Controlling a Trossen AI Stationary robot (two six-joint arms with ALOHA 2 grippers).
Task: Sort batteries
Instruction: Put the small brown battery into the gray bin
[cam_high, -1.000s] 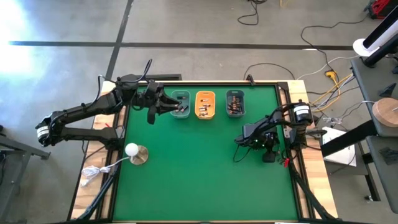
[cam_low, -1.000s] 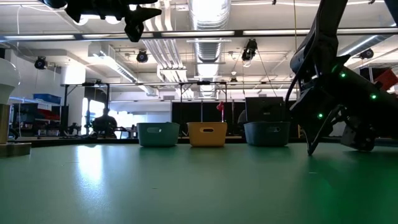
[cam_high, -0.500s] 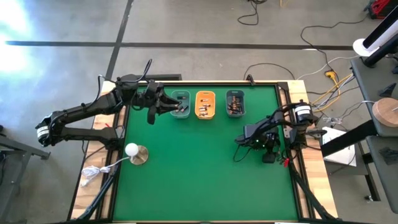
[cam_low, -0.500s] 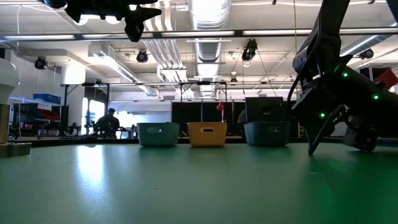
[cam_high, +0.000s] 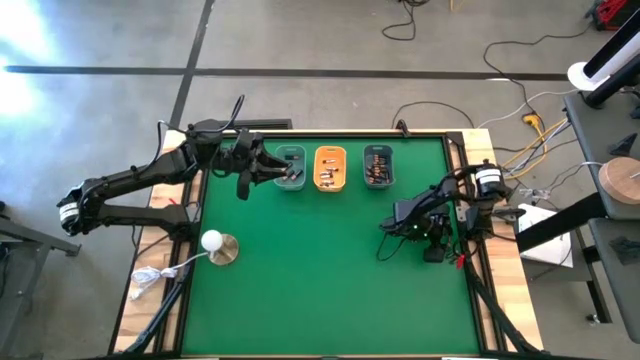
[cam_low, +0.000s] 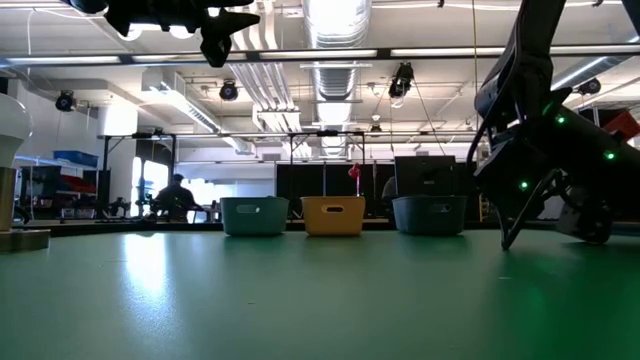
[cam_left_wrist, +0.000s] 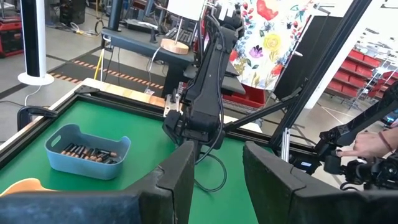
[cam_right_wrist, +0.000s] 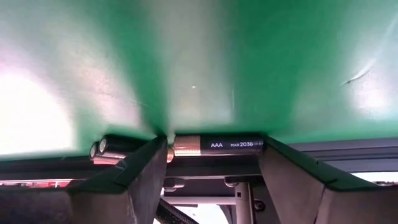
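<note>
White ball on round base (cam_high: 212, 240), cables (cam_high: 520, 120) beyond green table (cam_high: 320, 280).

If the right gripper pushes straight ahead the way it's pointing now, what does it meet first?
The right gripper points down at the green table. An AAA battery lies straight ahead between its open fingers, so probably that, then the mat; depth is unclear.

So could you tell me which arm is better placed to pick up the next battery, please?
The right arm, probably: its gripper is open, low on the table by the right edge, straddling an AAA battery. The left gripper hangs open above the leftmost tray.
</note>
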